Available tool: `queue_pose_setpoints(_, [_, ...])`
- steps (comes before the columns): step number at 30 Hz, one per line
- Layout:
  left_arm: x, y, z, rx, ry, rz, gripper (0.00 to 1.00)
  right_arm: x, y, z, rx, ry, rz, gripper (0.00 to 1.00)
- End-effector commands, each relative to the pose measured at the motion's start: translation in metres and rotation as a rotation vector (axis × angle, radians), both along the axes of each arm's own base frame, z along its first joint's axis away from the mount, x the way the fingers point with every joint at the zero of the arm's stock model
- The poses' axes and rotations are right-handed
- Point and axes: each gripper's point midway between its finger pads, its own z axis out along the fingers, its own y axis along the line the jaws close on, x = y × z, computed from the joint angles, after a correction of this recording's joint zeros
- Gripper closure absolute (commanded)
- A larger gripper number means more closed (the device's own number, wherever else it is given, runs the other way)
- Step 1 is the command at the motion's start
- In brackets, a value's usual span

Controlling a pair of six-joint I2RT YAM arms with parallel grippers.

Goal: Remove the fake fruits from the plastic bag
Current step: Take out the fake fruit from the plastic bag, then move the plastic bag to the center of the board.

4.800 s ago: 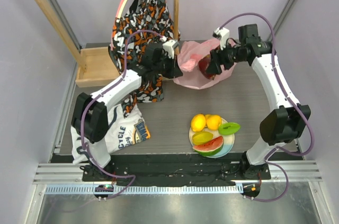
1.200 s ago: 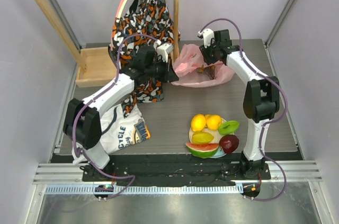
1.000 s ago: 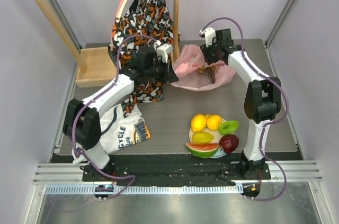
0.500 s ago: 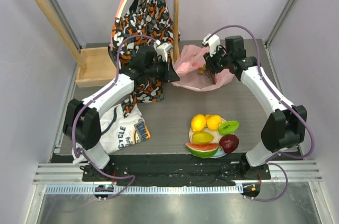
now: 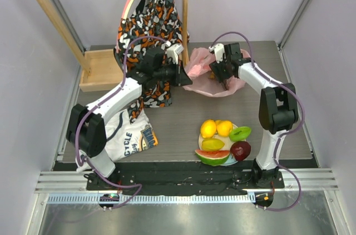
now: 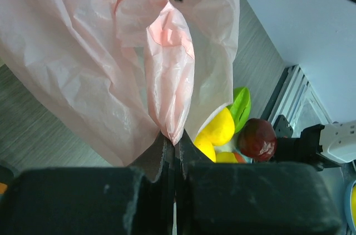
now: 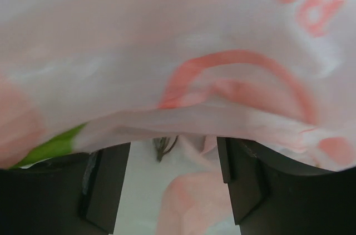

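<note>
While the bench [image 5: 183,110] and the stuff parked on it look same as a few s back, the change is at the R side. R gripper [image 5: 222,73] had the dark red fruit [image 5: 241,150] at the bag mouth then. That fruit now sits on the plate [image 5: 230,161], and the gripper is back down inside the plastic bag [image 5: 196,69]. Means one more piece is out and it's prob going in for another; my read, not seen.

Bag: at the far-mid bench, crumpled, mouth held up on its L edge. L gripper [image 6: 173,149] is clenched on a fold of the pink film, same hold as before, acting as the anchor.

R gripper, wrist view: fingers [image 7: 105,188] spread apart, released, film draped across the gap. Small dark bit shows between them, too blurred to ID. Can't tell what's left in the bag.

Counts:
- arms: 2
- wooden rack [image 5: 53,21]: 1
- patterned garment [image 5: 150,15] on hanger: 1
- printed tee [image 5: 130,135] on bench: 1
- bag: 1
- plate: 1
- fake fruits [image 5: 222,141] on plate: 6 total
  - lemons [image 5: 208,128]: 2
  - watermelon slice [image 5: 211,157]: 1
  - green piece [image 5: 240,133]: 1
  - yellow-green piece [image 5: 212,144]: 1
  - dark red fruit: 1

No fruit loose on the bench outside the plate, afaict.
</note>
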Motion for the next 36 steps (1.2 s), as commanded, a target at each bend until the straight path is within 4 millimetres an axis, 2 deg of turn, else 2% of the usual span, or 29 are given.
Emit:
queue_pose_setpoints(1, [-0.016, -0.003, 0.017, -0.035, -0.054, -0.064, 1.0, 0.053, -0.002, 0.033, 0.011, -0.17, -0.089, 0.29])
queue_pose_setpoints(2, [-0.017, -0.003, 0.015, -0.035, -0.05, -0.073, 1.0, 0.061, -0.001, 0.037, 0.02, -0.185, -0.093, 0.29])
queue_pose_setpoints(3, [-0.02, -0.005, 0.013, -0.033, -0.048, -0.08, 1.0, 0.066, 0.002, 0.022, 0.019, -0.164, -0.089, 0.28])
queue_pose_setpoints(5, [-0.021, -0.006, 0.009, -0.025, -0.046, -0.088, 1.0, 0.077, 0.008, 0.02, 0.035, -0.17, -0.07, 0.28])
queue_pose_setpoints(7, [-0.024, -0.008, 0.005, -0.013, -0.05, -0.102, 1.0, 0.084, 0.013, -0.002, 0.039, -0.138, -0.054, 0.28])
queue_pose_setpoints(8, [-0.023, -0.007, 0.004, -0.01, -0.049, -0.101, 1.0, 0.089, 0.02, -0.002, 0.058, -0.139, -0.021, 0.29])
queue_pose_setpoints(9, [-0.022, -0.007, 0.002, -0.004, -0.046, -0.097, 1.0, 0.092, 0.021, -0.006, 0.059, -0.136, -0.013, 0.33])
queue_pose_setpoints(10, [-0.022, -0.007, 0.001, -0.001, -0.045, -0.097, 1.0, 0.094, 0.022, -0.018, 0.056, -0.119, -0.01, 0.35])
queue_pose_setpoints(11, [-0.021, -0.007, 0.0, 0.002, -0.047, -0.098, 1.0, 0.098, 0.025, -0.014, 0.06, -0.129, 0.003, 0.39])
queue_pose_setpoints(12, [-0.021, -0.007, -0.001, 0.006, -0.048, -0.094, 1.0, 0.1, 0.024, -0.015, 0.062, -0.129, 0.01, 0.51])
queue_pose_setpoints(14, [-0.019, -0.007, -0.004, 0.011, -0.043, -0.088, 1.0, 0.101, 0.028, -0.01, 0.075, -0.128, 0.032, 0.64])
queue_pose_setpoints(15, [-0.018, -0.007, -0.005, 0.012, -0.045, -0.084, 1.0, 0.1, 0.03, -0.003, 0.086, -0.132, 0.044, 0.76])
queue_pose_setpoints(16, [-0.015, -0.007, -0.005, 0.014, -0.046, -0.074, 1.0, 0.096, 0.031, 0.002, 0.095, -0.123, 0.054, 0.81])
queue_pose_setpoints(17, [-0.014, -0.007, -0.007, 0.016, -0.041, -0.063, 1.0, 0.094, 0.033, 0.022, 0.108, -0.148, 0.068, 0.86])
queue_pose_setpoints(18, [-0.011, -0.008, -0.005, 0.012, -0.044, -0.055, 1.0, 0.089, 0.039, 0.033, 0.138, -0.154, 0.096, 0.93])
queue_pose_setpoints(19, [-0.008, -0.008, -0.008, 0.016, -0.041, -0.04, 1.0, 0.08, 0.042, 0.039, 0.156, -0.142, 0.109, 0.95])
queue_pose_setpoints(20, [-0.005, -0.008, -0.008, 0.016, -0.041, -0.03, 1.0, 0.072, 0.046, 0.07, 0.188, -0.18, 0.13, 0.97])
queue_pose_setpoints(23, [0.009, -0.015, -0.004, -0.001, -0.043, 0.005, 1.0, 0.039, 0.06, 0.098, 0.278, -0.155, 0.199, 0.98])
queue_pose_setpoints(24, [0.016, -0.018, 0.006, -0.017, -0.057, 0.016, 1.0, 0.027, 0.061, 0.124, 0.299, -0.187, 0.215, 0.99])
queue_pose_setpoints(25, [0.022, -0.02, 0.01, -0.021, -0.063, 0.024, 1.0, 0.011, 0.064, 0.125, 0.326, -0.151, 0.234, 0.99])
queue_pose_setpoints(26, [0.029, -0.022, 0.005, -0.012, -0.059, 0.039, 1.0, 0.001, 0.065, 0.13, 0.337, -0.14, 0.245, 0.99])
queue_pose_setpoints(27, [0.038, -0.025, 0.018, -0.028, -0.086, 0.048, 1.0, -0.012, 0.065, 0.15, 0.351, -0.162, 0.261, 0.99])
queue_pose_setpoints(29, [0.055, -0.029, 0.023, -0.028, -0.1, 0.08, 1.0, -0.034, 0.066, 0.156, 0.379, -0.134, 0.278, 0.99])
queue_pose_setpoints(30, [0.061, -0.03, 0.024, -0.026, -0.103, 0.089, 1.0, -0.046, 0.065, 0.172, 0.394, -0.155, 0.285, 0.99])
queue_pose_setpoints(31, [0.066, -0.033, 0.022, -0.021, -0.107, 0.087, 1.0, -0.055, 0.068, 0.174, 0.415, -0.146, 0.294, 0.99])
queue_pose_setpoints(33, [0.08, -0.037, 0.024, -0.019, -0.118, 0.104, 1.0, -0.064, 0.067, 0.185, 0.435, -0.155, 0.284, 0.99])
queue_pose_setpoints(34, [0.084, -0.038, 0.023, -0.018, -0.125, 0.112, 1.0, -0.072, 0.065, 0.198, 0.444, -0.174, 0.284, 0.99])
queue_pose_setpoints(36, [0.098, -0.037, 0.023, -0.008, -0.145, 0.142, 0.99, -0.087, 0.065, 0.204, 0.456, -0.151, 0.284, 0.99])
